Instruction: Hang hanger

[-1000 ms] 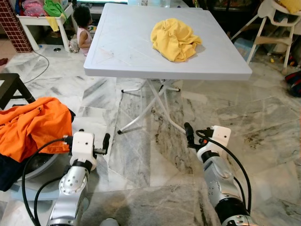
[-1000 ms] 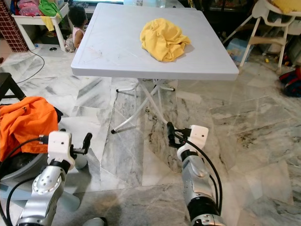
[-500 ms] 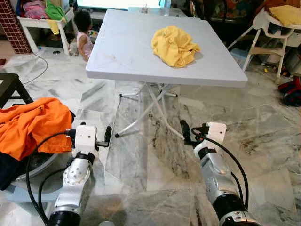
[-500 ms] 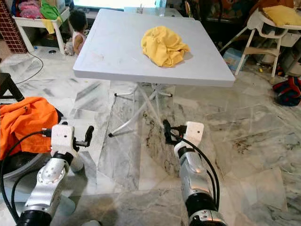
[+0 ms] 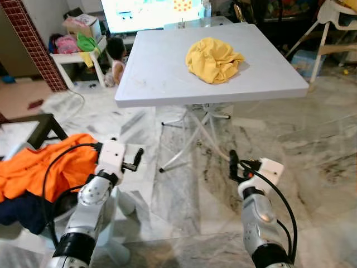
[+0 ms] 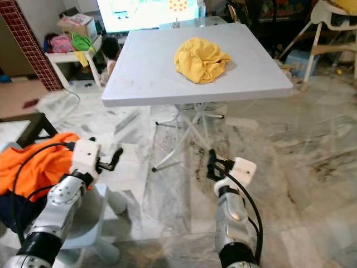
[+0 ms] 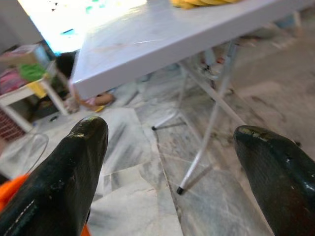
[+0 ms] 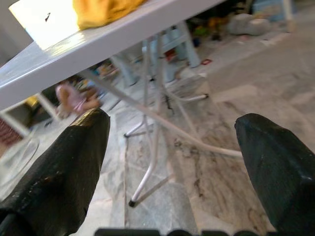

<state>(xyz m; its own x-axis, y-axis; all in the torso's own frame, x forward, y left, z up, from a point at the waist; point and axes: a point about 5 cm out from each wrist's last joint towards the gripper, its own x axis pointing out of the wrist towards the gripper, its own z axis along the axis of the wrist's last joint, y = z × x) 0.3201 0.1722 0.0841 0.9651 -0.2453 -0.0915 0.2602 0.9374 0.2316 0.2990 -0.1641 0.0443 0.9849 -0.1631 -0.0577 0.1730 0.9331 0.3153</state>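
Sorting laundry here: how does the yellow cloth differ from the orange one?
The yellow cloth lies bunched on the white table; the orange cloth is draped lower down, on the robot's left, over dark fabric. The orange cloth spreads wider. Both are crumpled, and neither gripper touches them.

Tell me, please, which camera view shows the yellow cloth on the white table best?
The left eye view shows it best: the whole crumpled yellow cloth lies on the white table, seen from above. The right eye view shows it the same way. Both wrist views catch just its lower edge at the table's rim.
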